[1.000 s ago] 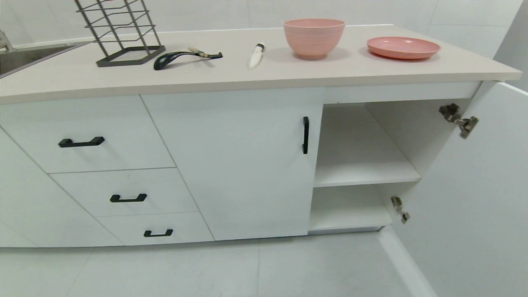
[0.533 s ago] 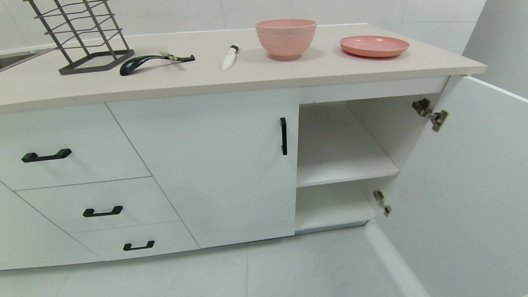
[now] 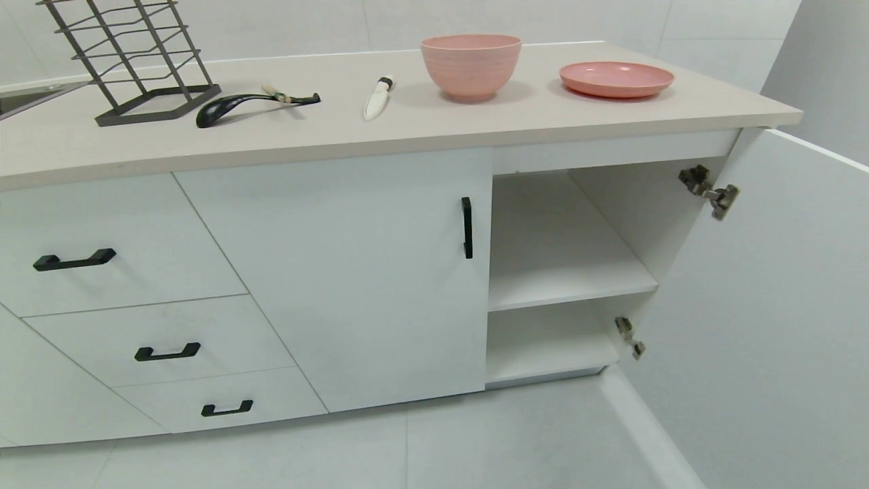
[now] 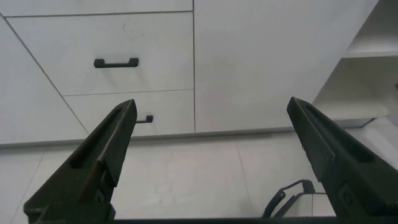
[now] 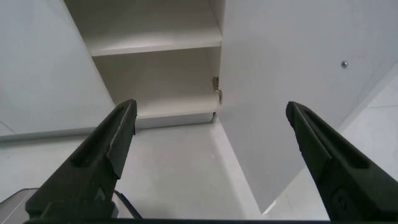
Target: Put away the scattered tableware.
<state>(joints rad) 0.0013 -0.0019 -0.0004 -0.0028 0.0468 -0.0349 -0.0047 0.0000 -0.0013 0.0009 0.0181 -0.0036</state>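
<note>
Only the head camera's framing has been shifted since the earlier frame; nothing on the counter (image 3: 475, 119) is seen displaced. Listed along it, each set apart: black spoon (image 3: 248, 104) near the wire rack (image 3: 129, 68), white knife (image 3: 377, 98), pink bowl (image 3: 470, 64), pink plate (image 3: 616, 78). The left gripper (image 4: 211, 107) and right gripper (image 5: 211, 109) are held low before the cabinet (image 3: 339, 272), fingers spread wide, nothing between them.
</note>
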